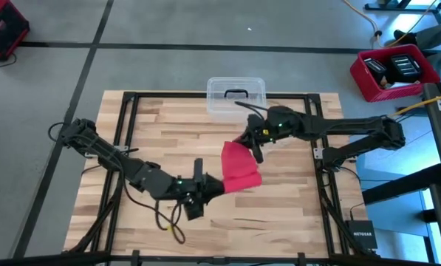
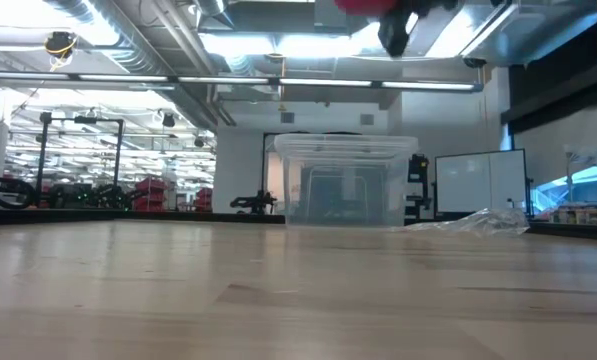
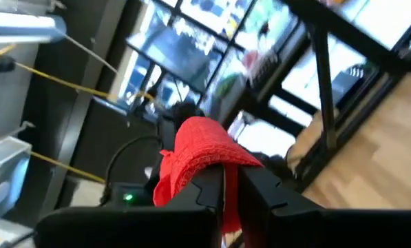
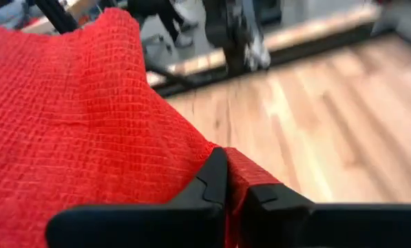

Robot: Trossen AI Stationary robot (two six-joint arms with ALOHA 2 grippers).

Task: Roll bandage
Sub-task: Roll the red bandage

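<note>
You've got the bandage [image 1: 240, 168] up off the table now, hanging over the middle of the boards as a bright red sheet stretched between your two grippers. Your left gripper [image 3: 231, 189] has its fingers pinched tight on one end, the cloth bunched and folded over the tips, and your right gripper [image 4: 234, 180] is nipped shut on the opposite edge, with the weave fanning out broad from the pinch. Look at that open, crinkly mesh: this is light, limp fabric with no stiffness of its own, so I'd judge it will sag, twist and fold wherever you leave it slack. It looks grippy rather than slick, so the pinch should hold, but an edge hold like the right one could let threads pull free if you tug hard. Best holds, to my eye, are right at the narrow ends, keeping it taut so a roll can start square. The clear plastic box [image 1: 236, 96] sits at the table's far edge, well clear, and a crumpled clear wrapper [image 2: 475, 222] lies off beside it.
</note>
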